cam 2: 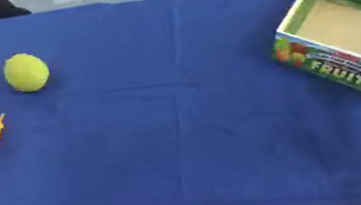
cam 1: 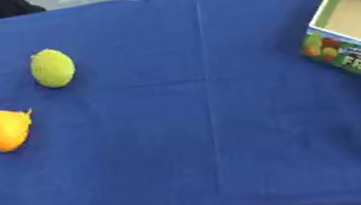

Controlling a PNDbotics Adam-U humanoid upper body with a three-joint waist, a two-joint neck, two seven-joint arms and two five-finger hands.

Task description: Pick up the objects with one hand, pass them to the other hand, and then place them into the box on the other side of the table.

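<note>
Neither robot hand can be made out with certainty in either view; only a dark shape at the right edge of the right eye view, beside the box, might belong to the right arm, and its finger state cannot be told. Two fruits lie on the table [cam 1: 215,135], which is draped in blue cloth: a yellow-green lemon-like fruit [cam 1: 53,67] at the far left, and an orange fruit [cam 1: 5,130] nearer and further left, close by but apart. An open cardboard box [cam 2: 343,69], printed "FRUIT" on its side, sits at the right, well apart from both, its interior bare
</note>
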